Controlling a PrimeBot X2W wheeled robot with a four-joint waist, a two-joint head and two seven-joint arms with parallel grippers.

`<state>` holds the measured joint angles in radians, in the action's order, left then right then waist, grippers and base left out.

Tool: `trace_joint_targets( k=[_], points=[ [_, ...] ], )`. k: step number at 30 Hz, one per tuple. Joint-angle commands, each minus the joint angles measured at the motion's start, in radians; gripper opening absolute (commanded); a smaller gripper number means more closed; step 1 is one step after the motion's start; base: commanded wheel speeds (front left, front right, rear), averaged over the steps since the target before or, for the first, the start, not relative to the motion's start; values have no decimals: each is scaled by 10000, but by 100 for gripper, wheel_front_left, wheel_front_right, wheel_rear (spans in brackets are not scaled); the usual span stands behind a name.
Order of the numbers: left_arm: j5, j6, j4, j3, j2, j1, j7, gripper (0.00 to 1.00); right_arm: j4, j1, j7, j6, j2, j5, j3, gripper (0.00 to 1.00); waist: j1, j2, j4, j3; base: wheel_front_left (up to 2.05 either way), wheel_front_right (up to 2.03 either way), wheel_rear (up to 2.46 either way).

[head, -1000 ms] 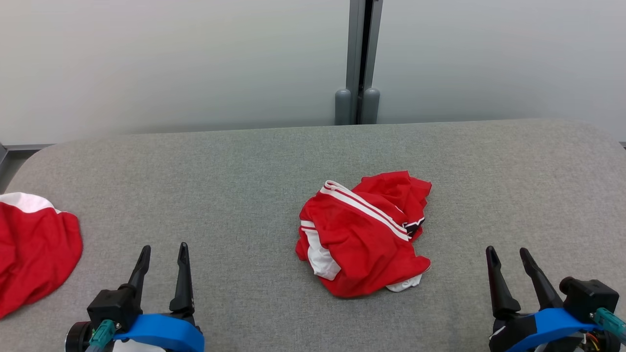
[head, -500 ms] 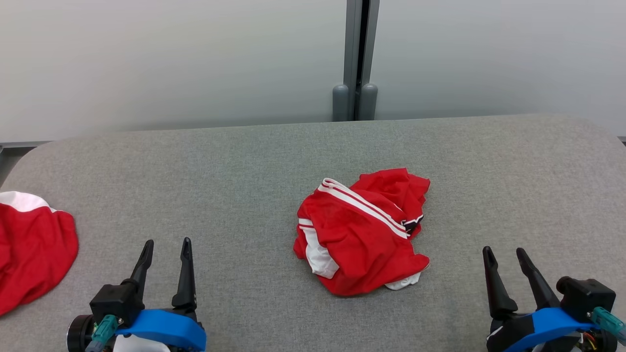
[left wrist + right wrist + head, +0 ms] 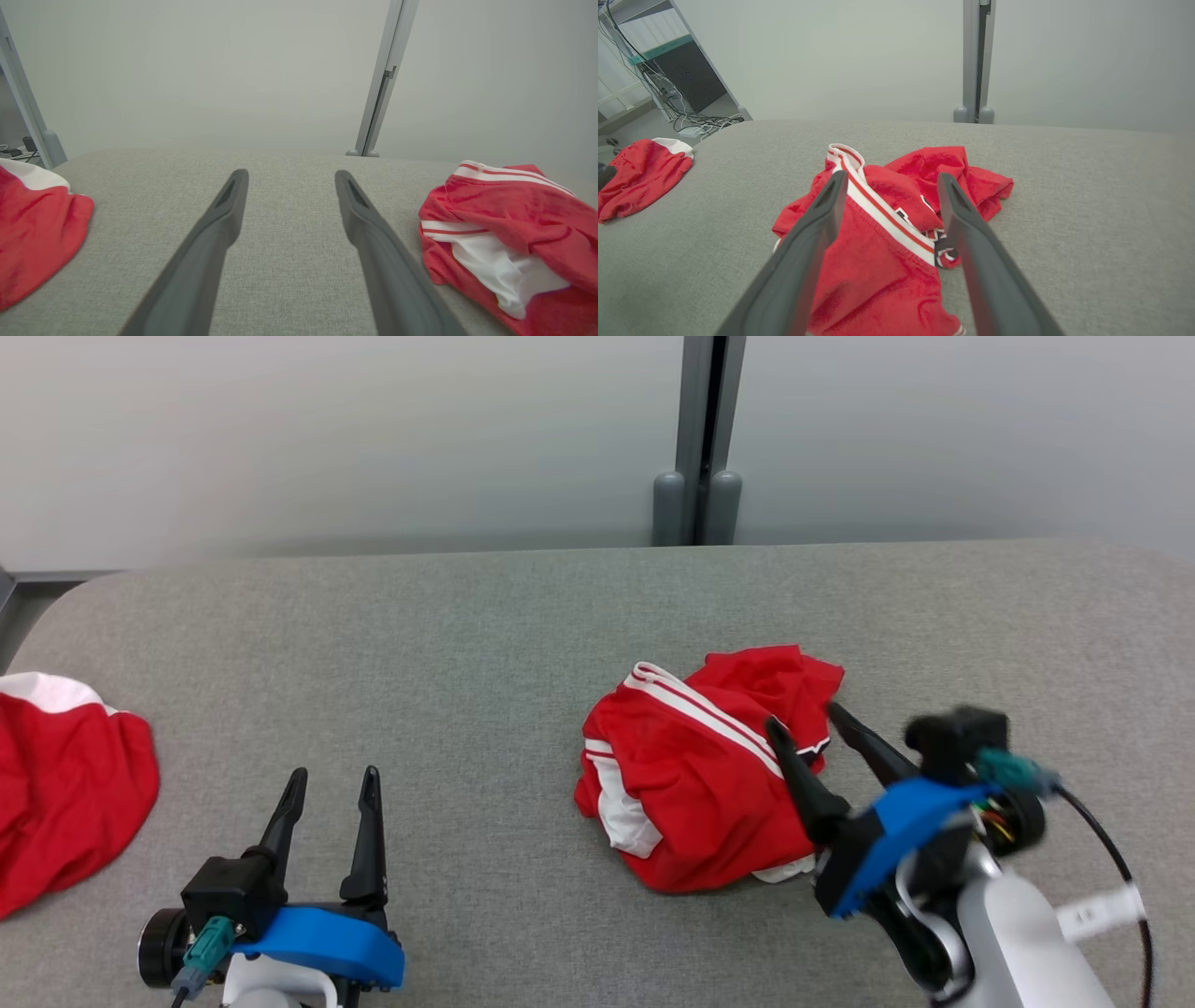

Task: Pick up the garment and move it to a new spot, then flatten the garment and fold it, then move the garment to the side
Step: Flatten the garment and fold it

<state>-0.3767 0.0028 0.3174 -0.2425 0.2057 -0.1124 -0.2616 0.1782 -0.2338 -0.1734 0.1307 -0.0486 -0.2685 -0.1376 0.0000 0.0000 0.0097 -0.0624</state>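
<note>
Fingers [image 3: 799, 777] of the right gripper [image 3: 803, 716] stand wide apart and empty, poised over the right edge of the crumpled red garment with white stripes [image 3: 691, 784]. It lies heaped near the middle of the grey fabric-covered table [image 3: 467, 644]. The left gripper [image 3: 335, 772] rests spread and empty, well apart from it. The pick-up looks to be the step in hand. Next, the right fingers need to drop onto a raised fold and close on enough cloth to lift it.
</note>
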Motion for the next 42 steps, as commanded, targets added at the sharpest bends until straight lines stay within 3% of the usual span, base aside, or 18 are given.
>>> trace_joint_targets(
  k=[1,7,13,20,26,28,30,42],
  points=[
    [79,-47,-36,-61,22,-188,-28,100,81,-522,-439,1,-36,-194,-231,100,0,0,107,-97,0,0,0],
    [141,-115,-121,-241,-33,-441,3,100,1340,-2751,-2336,1,-36,-1001,-843,100,0,0,530,-411,0,0,0],
    [268,-242,-93,-595,-277,-896,-10,100,3060,-4412,-3524,1,-36,-66,-918,100,0,0,1310,-831,0,0,0],
    [354,-410,102,-782,-551,-1333,-31,100,4597,-5230,-4316,1,-38,806,-1041,100,0,0,1912,-1208,0,0,0],
    [425,-474,111,-714,-668,-1414,-44,100,5324,-5299,-4996,1,-38,586,-1518,100,0,0,2078,-1351,0,0,0],
    [436,-480,100,-673,-693,-1413,-45,100,5408,-5246,-5327,1,-72,463,-1838,40,0,0,2087,-1358,0,0,0],
    [448,-489,68,-617,-711,-1416,-46,100,5305,-5208,-5567,1,-183,254,-2228,0,0,0,2080,-1354,0,0,0],
    [570,-507,88,-315,-655,-1044,-49,100,3282,-4868,-4779,1,-941,-1484,-2861,0,0,0,1631,-819,0,0,0]
  ],
)
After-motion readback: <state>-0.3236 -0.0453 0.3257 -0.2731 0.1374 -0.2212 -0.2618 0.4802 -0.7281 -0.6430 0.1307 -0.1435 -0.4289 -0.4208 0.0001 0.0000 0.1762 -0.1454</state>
